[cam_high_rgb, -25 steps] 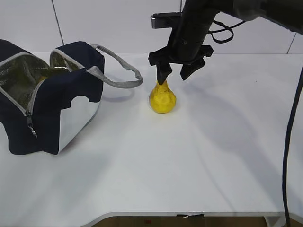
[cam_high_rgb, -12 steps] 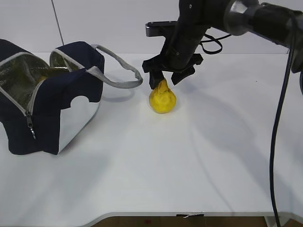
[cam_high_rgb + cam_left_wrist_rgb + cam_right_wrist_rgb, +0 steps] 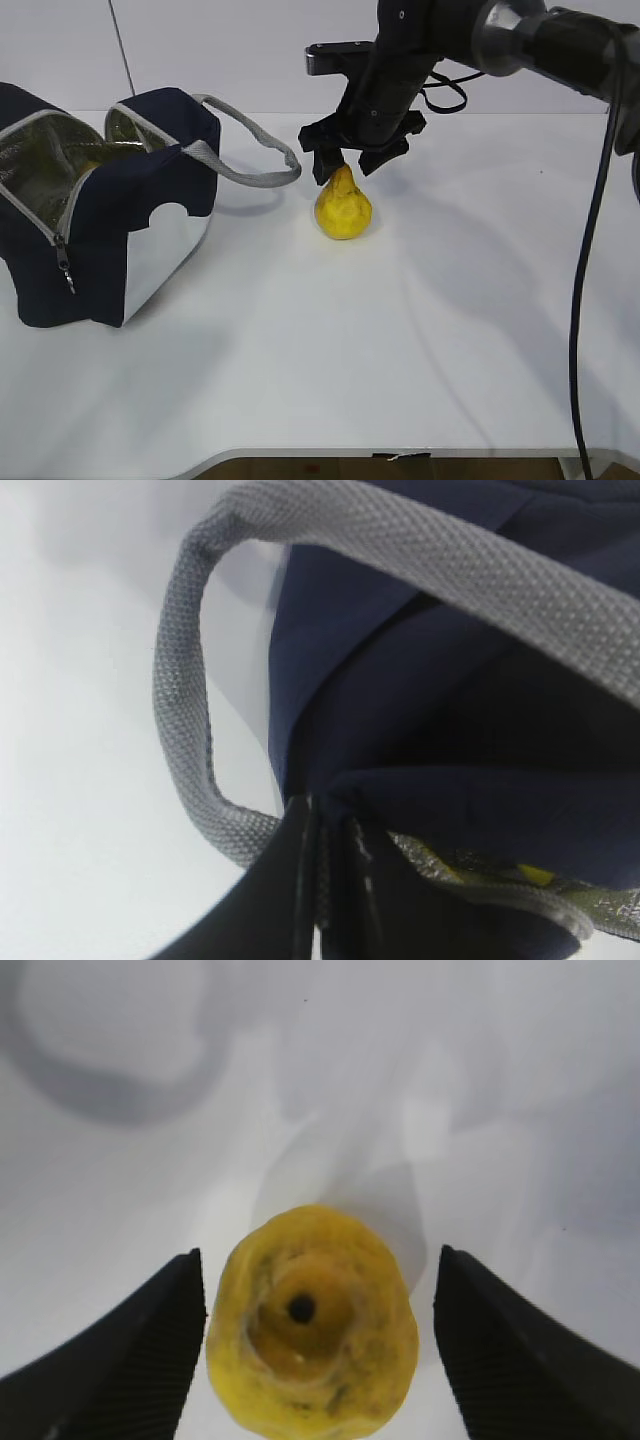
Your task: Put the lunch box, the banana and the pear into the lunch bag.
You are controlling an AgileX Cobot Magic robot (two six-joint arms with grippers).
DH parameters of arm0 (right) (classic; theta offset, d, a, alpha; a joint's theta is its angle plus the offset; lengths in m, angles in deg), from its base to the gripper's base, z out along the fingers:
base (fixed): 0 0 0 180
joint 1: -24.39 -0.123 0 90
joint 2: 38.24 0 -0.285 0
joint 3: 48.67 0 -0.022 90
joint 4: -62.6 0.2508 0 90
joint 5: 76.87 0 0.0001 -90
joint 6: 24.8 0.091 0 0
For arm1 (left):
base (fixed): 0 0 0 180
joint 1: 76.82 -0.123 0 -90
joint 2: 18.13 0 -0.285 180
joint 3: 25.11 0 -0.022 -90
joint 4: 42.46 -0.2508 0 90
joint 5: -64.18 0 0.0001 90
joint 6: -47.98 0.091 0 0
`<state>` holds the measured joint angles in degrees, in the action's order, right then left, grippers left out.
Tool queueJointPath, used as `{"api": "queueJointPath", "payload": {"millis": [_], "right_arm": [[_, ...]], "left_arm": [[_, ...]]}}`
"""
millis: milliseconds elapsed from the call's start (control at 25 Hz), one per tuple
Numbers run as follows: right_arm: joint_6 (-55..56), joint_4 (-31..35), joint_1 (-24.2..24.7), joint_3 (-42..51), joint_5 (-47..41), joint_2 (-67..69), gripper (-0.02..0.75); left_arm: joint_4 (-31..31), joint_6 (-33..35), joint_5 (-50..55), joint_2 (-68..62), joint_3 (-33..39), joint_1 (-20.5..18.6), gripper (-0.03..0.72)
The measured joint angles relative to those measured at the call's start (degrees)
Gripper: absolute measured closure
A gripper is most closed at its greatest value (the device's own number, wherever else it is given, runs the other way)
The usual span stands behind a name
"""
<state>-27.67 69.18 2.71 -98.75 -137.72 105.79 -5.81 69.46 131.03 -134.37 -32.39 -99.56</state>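
Observation:
The navy lunch bag [image 3: 150, 215] stands open at the left, its silver lining showing. A bit of yellow [image 3: 88, 165] shows inside it; I cannot tell what it is. The lunch box is hidden. The yellow pear [image 3: 344, 208] stands upright on the table right of the bag. My right gripper [image 3: 345, 172] is open, its fingers either side of the pear's neck without touching. From the right wrist view the pear [image 3: 312, 1335] sits between the fingers [image 3: 140, 1360]. My left gripper [image 3: 328, 870] is shut on the lunch bag's rim [image 3: 430, 800].
A grey strap handle [image 3: 255, 160] arcs above the table between the bag and the pear. The other handle [image 3: 190, 730] loops beside my left gripper. The white table [image 3: 400, 350] stretches to the front edge. A black cable [image 3: 590, 290] hangs at the right.
My right gripper has moved left and down, from just right of the pear's stem to straddling its neck. The pear and bag have not moved.

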Motion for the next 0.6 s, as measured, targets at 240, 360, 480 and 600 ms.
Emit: {"api": "queueJointPath", "payload": {"millis": [240,360,480,600], "right_arm": [[-0.1,0.0,0.0,0.0,0.1,0.1,0.175],[-0.1,0.0,0.0,0.0,0.1,0.7,0.197],[-0.1,0.1,0.0,0.1,0.1,1.0,0.224],[-0.1,0.2,0.0,0.1,-0.2,1.0,0.235]], "left_arm": [[0.2,0.0,0.0,0.0,0.0,0.0,0.673],[0.3,0.0,0.0,0.0,0.0,0.0,0.673],[0.3,0.0,0.0,0.0,0.0,0.0,0.673],[0.3,0.0,0.0,0.0,0.0,0.0,0.673]]}}
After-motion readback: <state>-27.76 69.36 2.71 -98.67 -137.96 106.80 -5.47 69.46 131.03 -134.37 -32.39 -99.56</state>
